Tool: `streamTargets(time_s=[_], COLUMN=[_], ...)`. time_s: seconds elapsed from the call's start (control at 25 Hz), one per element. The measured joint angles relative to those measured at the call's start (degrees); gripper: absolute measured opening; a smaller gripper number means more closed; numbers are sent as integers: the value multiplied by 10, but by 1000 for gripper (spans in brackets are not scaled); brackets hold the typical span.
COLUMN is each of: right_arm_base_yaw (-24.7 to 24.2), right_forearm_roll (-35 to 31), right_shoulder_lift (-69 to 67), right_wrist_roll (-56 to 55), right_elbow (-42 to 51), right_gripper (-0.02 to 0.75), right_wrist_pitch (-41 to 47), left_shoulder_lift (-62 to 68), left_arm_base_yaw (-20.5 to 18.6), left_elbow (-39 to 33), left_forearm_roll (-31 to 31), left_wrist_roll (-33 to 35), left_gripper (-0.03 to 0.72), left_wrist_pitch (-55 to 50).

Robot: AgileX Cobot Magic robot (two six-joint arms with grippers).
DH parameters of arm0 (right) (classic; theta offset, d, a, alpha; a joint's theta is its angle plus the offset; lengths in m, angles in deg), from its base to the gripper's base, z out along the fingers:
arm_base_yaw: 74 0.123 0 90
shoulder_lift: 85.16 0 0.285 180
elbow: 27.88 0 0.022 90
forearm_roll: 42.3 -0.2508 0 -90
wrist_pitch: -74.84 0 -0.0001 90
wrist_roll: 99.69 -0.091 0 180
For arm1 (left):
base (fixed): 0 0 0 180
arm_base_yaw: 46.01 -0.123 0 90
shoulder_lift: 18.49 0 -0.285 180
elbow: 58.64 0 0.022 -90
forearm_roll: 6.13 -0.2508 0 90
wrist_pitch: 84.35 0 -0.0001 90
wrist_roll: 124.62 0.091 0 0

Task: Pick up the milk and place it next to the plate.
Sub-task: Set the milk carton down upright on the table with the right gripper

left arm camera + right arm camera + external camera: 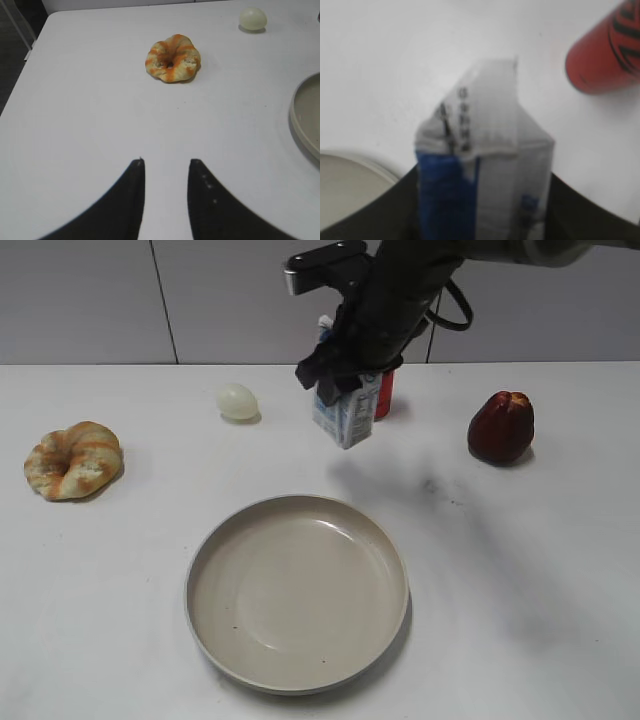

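My right gripper [345, 375] is shut on the milk [347, 416], a white-and-blue carton, and holds it tilted in the air behind the plate [394, 570]. In the right wrist view the milk [490, 165] fills the space between the two fingers. The plate is a large round beige dish at the front middle of the table; its rim shows in the right wrist view [370, 167] and the left wrist view [295, 120]. My left gripper [166, 162] is open and empty above bare table at the left.
A red can [385, 395] stands just behind the milk, also seen in the right wrist view [605, 55]. A pale egg [238, 401], a glazed pastry [74, 460] at the left and a dark red fruit [501, 427] at the right lie on the white table.
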Motion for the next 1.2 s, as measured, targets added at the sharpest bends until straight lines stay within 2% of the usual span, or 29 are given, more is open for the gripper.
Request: streamTargets(time_s=[0.16,0.28,0.56,0.68,1.08,1.2], right_arm_base_yaw=[16,17,16,16,14,14], right_forearm_roll=[-13,-32,-153,-179,-184,-185], right_shoulder_lift=[-11,-20,-23,-33,-81,-81], right_wrist_roll=[66,155,439,518,579,584], right_elbow=[0,0,0,0,0,0], right_gripper=[303,303,303,303,308,370], right_wrist_pitch=[-47,-51,-39,-18,22,22], left_shoulder_lift=[0,0,0,0,0,0], left_arm_base_yaw=[0,0,0,0,0,0], left_elbow=[0,0,0,0,0,0], left_forearm_roll=[0,0,0,0,0,0], left_wrist_roll=[0,0,0,0,0,0], left_gripper=[230,230,230,230,230,230], left_wrist_pitch=[0,0,0,0,0,0])
